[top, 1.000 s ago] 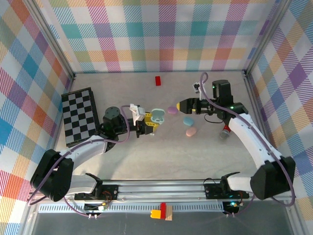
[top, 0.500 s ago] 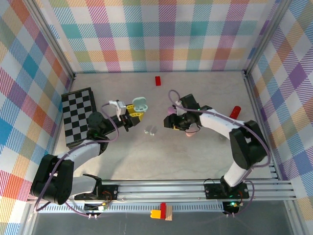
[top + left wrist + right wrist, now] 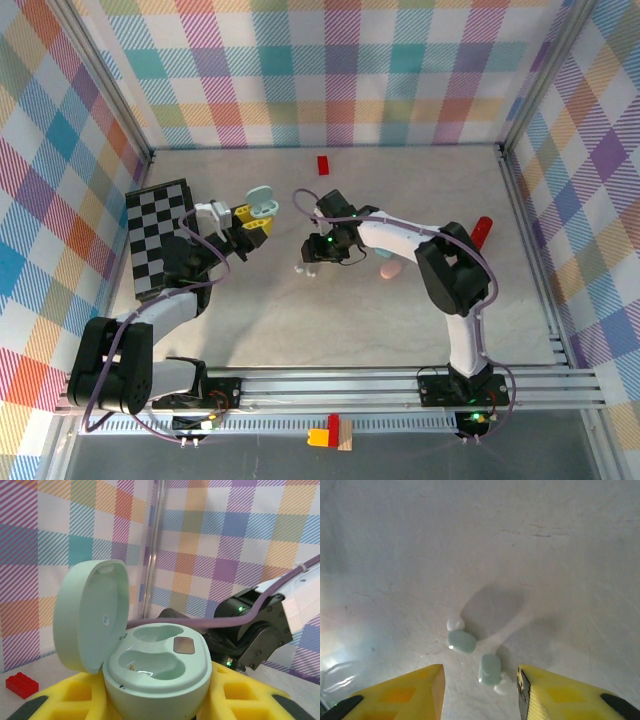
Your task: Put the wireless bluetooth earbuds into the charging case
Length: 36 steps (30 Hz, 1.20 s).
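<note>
Left hand [image 3: 254,219] grips glossy mint case [image 3: 160,672]; right hand [image 3: 480,696] spread above mint earbuds [image 3: 462,641].

Pale mint case [image 3: 157,675] and earbuds [image 3: 462,641]; red block [image 3: 323,164] — black-white checkered board [image 3: 163,238]; plaid walls [image 3: 340,70]

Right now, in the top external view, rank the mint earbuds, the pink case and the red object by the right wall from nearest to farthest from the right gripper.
1. Mint earbuds: on the table just below the right gripper, at its fingertips.
2. Pink case: off to the right, beside the arm.
3. Red object: farthest, near the right wall.
</note>
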Each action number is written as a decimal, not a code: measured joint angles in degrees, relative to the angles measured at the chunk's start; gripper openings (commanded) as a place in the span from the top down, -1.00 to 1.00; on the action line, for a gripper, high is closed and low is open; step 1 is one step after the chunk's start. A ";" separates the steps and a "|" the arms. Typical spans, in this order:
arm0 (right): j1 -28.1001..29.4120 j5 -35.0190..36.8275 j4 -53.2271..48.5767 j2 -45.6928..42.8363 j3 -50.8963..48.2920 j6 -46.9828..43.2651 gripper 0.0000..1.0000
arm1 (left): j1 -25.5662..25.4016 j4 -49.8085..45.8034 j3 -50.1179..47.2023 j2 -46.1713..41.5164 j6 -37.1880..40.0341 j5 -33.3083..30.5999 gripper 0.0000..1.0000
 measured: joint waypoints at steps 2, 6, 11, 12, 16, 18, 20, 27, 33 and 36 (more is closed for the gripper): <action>0.52 0.07 -1.07 1.88 1.46 -0.68 0.17 | 0.33 0.07 -0.13 0.00 -0.13 0.02 0.39; 1.20 0.24 -3.45 5.09 3.80 -1.84 0.24 | 0.48 0.28 -0.28 0.11 -0.55 0.52 0.39; 1.64 0.52 -5.01 5.77 5.33 -2.64 0.36 | 0.48 0.44 -0.28 0.42 -0.90 1.11 0.39; 1.75 0.50 -5.27 5.90 5.40 -2.84 0.42 | 0.48 0.44 -0.28 0.46 -0.92 1.22 0.39; 1.88 0.39 -5.99 6.47 5.55 -3.63 0.46 | 0.48 0.42 -0.28 0.52 -0.94 1.51 0.39; 1.92 0.35 -6.23 6.49 5.68 -3.85 0.45 | 0.48 0.44 -0.28 0.52 -0.94 1.53 0.39; 1.95 0.07 -6.45 6.49 5.79 -3.96 0.45 | 0.48 0.44 -0.28 0.55 -0.94 1.53 0.39; 2.16 0.24 -7.80 6.49 5.81 -5.33 0.57 | 0.48 0.44 -0.28 0.92 -0.98 1.75 0.39; 2.16 2.19 -10.14 6.25 6.34 -8.20 0.59 | 0.48 0.44 -0.28 0.98 -1.11 2.01 0.39; 1.62 3.78 -12.52 5.44 6.01 -10.10 0.59 | 0.48 0.44 -0.33 0.96 -1.11 1.99 0.39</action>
